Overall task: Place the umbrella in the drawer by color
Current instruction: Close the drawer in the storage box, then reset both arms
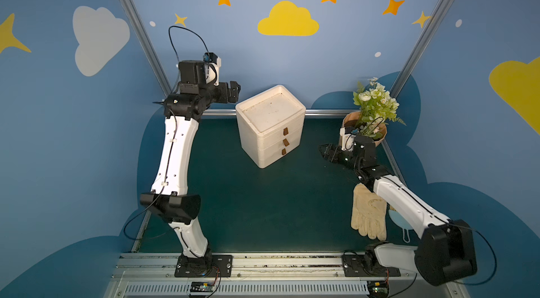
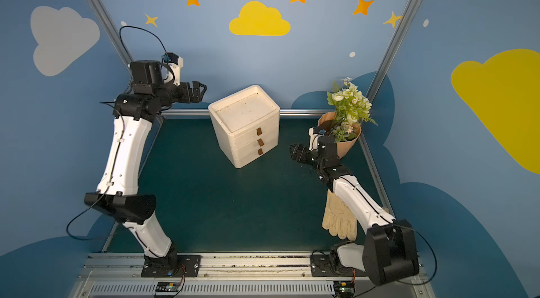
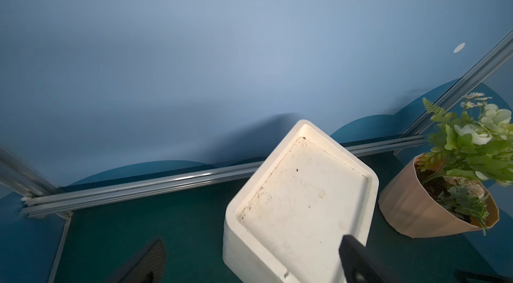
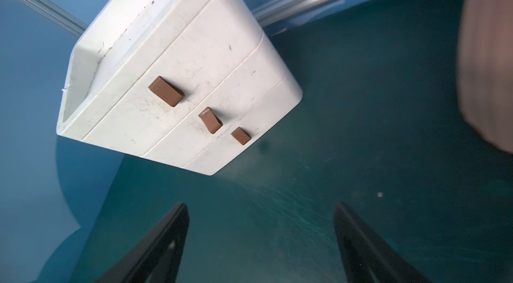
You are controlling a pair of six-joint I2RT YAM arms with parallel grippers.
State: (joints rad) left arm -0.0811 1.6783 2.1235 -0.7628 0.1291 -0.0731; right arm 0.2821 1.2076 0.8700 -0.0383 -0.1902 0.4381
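The white drawer unit [image 1: 270,127] [image 2: 245,130] stands at the back middle of the green mat. Its three drawers are pushed in, each with a brown handle [image 4: 166,91]. My left gripper [image 1: 235,90] [image 3: 249,267] hangs open and empty, high beside the unit's upper left corner. My right gripper [image 1: 323,150] [image 4: 261,240] is open and empty, low over the mat to the right of the drawer fronts [image 4: 194,87]. Under my right forearm a pale blue piece with a thin looped handle [image 1: 401,225] peeks out. It may be the umbrella, but most of it is hidden.
A tan pot of white flowers [image 1: 368,124] [image 3: 416,206] stands at the back right, just behind my right wrist. A cream glove [image 1: 368,214] lies on the mat beside my right forearm. Aluminium rails [image 1: 321,112] edge the mat, with blue walls close behind.
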